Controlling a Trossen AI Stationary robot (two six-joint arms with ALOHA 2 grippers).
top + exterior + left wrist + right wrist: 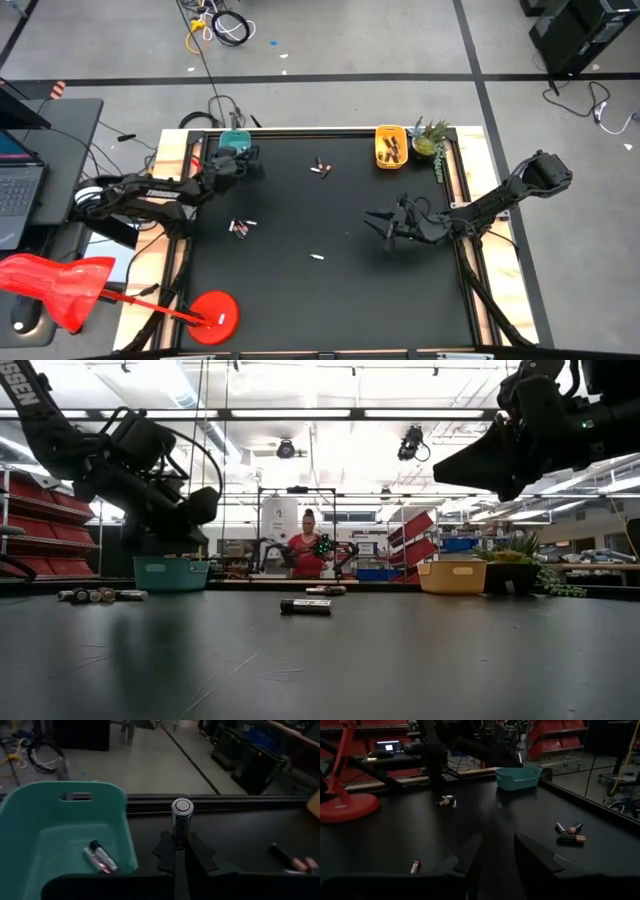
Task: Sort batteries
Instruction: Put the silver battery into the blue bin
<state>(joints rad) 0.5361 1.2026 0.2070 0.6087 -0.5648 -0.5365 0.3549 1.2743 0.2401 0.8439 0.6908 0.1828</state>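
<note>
A silvery battery point(182, 820) stands pinched between the fingers of the left gripper point(181, 851), which is closed on it right beside the teal tray point(60, 827), at the tray's side nearer the table's middle. Inside that tray lie two more batteries point(100, 857), side by side on its floor. In the overhead view the left gripper point(243, 160) hangs just next to the teal tray point(233, 137) at the table's far edge.

Away from the tray, loose batteries are scattered on the black table point(330, 300): a small cluster point(320, 168) toward the yellow tray point(390, 146), another cluster point(241, 228) nearer the front on the teal tray's side, and a single pale one point(317, 257) near the middle.

The right gripper point(390, 228) hovers above the table well apart from the teal tray, its fingers point(532, 857) partly spread with nothing between them. A small plant point(430, 138) sits just beyond the yellow tray.
</note>
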